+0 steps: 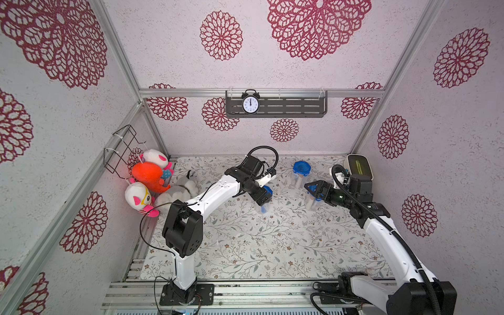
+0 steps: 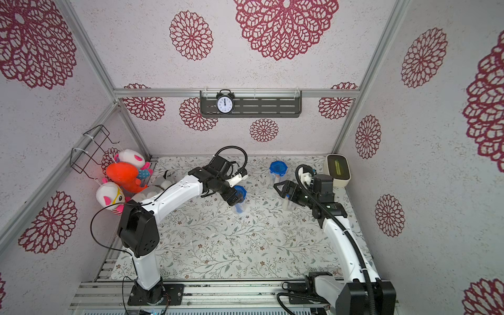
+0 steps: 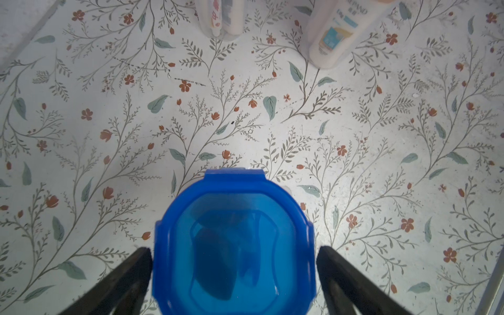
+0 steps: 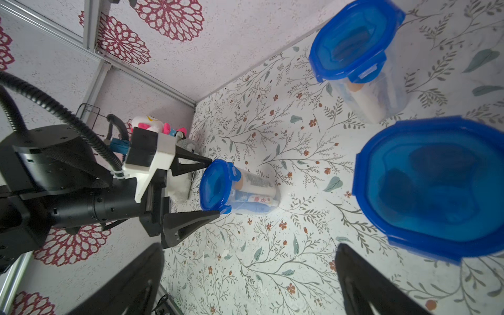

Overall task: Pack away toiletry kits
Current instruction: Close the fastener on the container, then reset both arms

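- Straddling the blue lid [image 3: 234,234] of the centre jar [image 4: 256,188] with the left tool [image 4: 214,187]: jaws wide apart, one finger [image 3: 128,272] each side of the lid, slim gaps on both sides in the left wrist view, nothing gripped.
- Standing upright on the floral desk [image 1: 259,245], lid on; white bottle, toothpaste tube and something blue visible through the clear wall.
- Hanging over the desk with the right tool [image 4: 249,248]: jaws fully spread, nothing between them.
- Sitting just beside that tool: right jar [image 4: 436,185], upright, blue lid on, partly hidden under the tool in both top views.
- Standing further back, near the rear wall: back jar [image 1: 300,174], upright, lid on, apart from both tools.
- Piled in the far left corner: plush toys [image 1: 148,177], well apart from all three jars.
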